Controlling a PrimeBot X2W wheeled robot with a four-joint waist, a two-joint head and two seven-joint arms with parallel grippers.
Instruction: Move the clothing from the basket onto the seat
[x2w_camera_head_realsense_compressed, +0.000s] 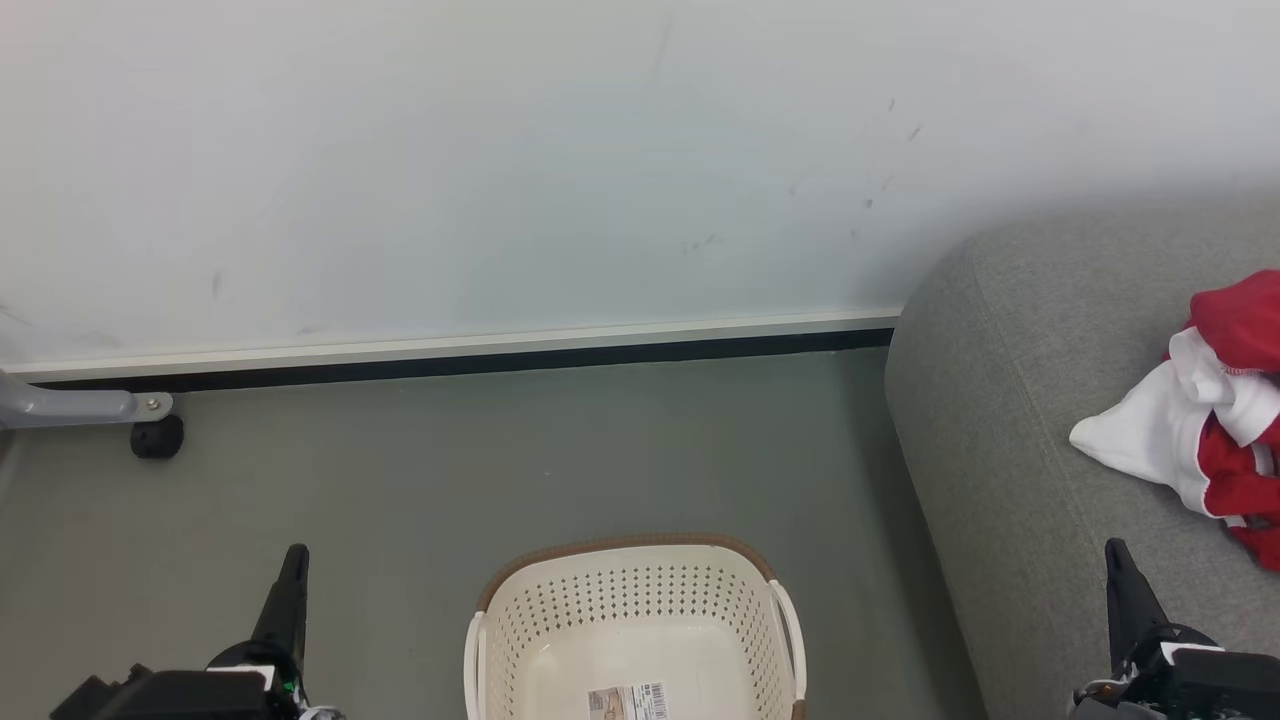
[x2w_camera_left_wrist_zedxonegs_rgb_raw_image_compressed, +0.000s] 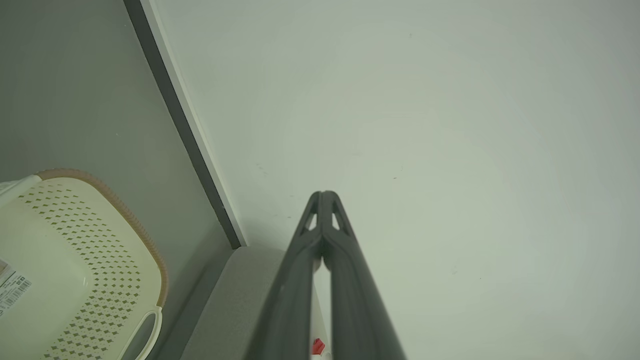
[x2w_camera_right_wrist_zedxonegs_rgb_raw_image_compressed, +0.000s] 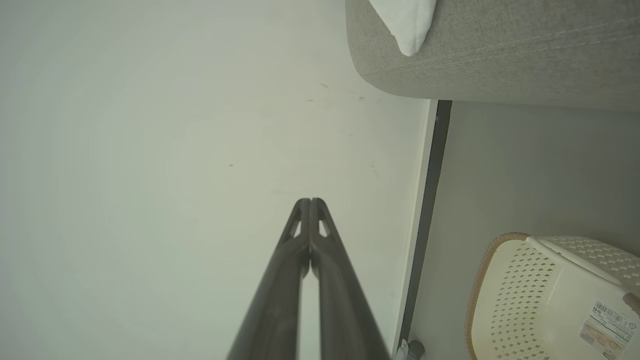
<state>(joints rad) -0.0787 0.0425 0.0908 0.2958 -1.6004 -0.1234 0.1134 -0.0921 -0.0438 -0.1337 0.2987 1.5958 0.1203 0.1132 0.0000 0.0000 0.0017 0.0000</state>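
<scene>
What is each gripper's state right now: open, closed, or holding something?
Left gripper: closed, fingertips together, nothing held.
Right gripper: closed, fingertips together, nothing held.

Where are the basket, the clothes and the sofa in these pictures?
Basket (x2w_camera_head_realsense_compressed: 630, 600): head view, its perforated back wall.
Clothes (x2w_camera_head_realsense_compressed: 1140, 440): head view, the white garment's middle.
Sofa (x2w_camera_head_realsense_compressed: 980, 420): head view, bare grey fabric near its rounded edge.

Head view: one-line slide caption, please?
Empty-looking basket on the floor between shut left pincer and right pincer; red and white clothing heaped on the grey seat.
</scene>
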